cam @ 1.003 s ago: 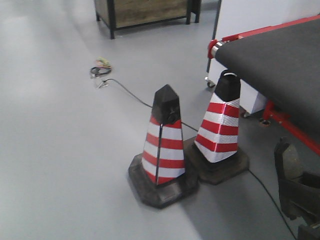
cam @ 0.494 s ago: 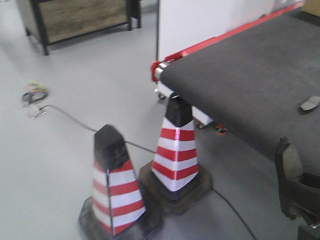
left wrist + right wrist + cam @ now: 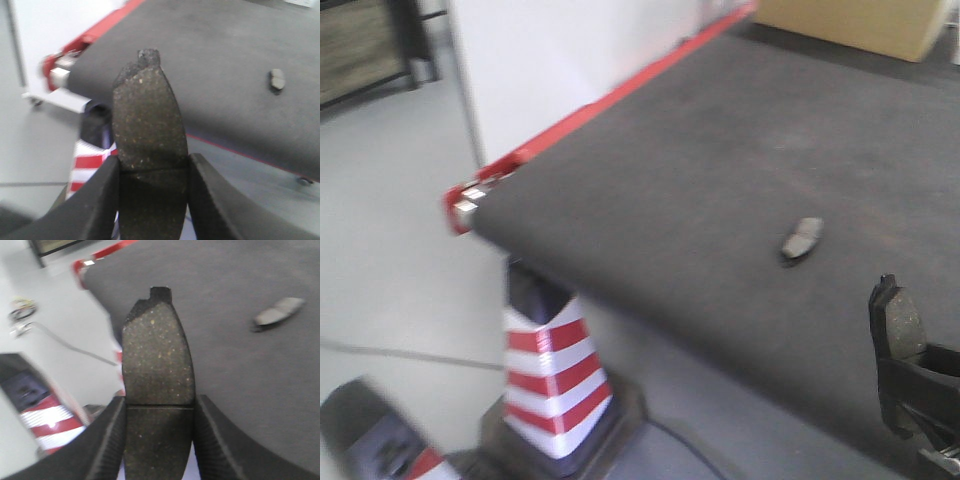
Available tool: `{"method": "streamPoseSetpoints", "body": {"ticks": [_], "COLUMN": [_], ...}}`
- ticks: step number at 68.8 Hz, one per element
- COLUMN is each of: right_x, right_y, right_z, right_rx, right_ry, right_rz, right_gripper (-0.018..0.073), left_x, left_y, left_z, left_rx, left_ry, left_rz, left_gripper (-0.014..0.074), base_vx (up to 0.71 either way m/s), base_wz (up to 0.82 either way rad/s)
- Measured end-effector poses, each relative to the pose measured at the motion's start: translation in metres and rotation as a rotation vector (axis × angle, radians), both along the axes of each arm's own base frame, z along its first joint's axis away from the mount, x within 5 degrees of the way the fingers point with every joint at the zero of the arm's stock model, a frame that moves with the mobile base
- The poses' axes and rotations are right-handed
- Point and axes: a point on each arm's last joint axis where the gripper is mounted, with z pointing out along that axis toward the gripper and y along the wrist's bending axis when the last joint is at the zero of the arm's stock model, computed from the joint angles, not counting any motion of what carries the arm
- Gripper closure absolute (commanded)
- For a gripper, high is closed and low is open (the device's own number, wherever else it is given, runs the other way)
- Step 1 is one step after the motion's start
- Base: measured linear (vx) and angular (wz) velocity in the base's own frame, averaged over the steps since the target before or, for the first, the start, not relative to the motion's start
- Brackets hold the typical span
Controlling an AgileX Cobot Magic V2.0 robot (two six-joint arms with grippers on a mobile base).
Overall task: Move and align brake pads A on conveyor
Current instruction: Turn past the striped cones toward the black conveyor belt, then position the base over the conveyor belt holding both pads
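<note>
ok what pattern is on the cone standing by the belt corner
Red and white horizontal stripes on the black-topped traffic cone, clearest in the exterior front-facing view.

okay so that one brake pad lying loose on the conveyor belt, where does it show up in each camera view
Exterior front-facing: the loose brake pad lies right of centre on the conveyor.
Left wrist-mounted: the same pad is small at upper right, beyond the held pad.
Right wrist-mounted: it sits at upper right, right of that tool's own held pad.
Shared landmark: the red-and-white cone below the belt's corner.
</note>
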Motion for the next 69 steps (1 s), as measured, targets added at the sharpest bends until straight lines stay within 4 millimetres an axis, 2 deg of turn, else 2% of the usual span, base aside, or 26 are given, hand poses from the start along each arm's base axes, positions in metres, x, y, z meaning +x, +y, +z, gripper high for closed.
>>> {"method": "streamPoseSetpoints", "body": {"ticks": [32, 69], "right_x": [0.0, 0.0], "right_y": [0.0, 0.0], "right_z": [0.0, 0.0], "right_rx": [0.0, 0.0], "right_ry": [0.0, 0.0], "right_rz": [0.0, 0.0], "right_gripper": [0.0569, 0.0569], "left_x": [0.0, 0.0], "left_y": [0.0, 0.0], "left_z": [0.0, 0.0], "left_rx": [0.0, 0.0], "left_ry": [0.0, 0.0], "left_rz": [0.0, 0.0], "left_gripper": [0.0451, 0.0451], "base_vx": [0.25, 0.13], "base_wz": [-0.61, -0.45]}}
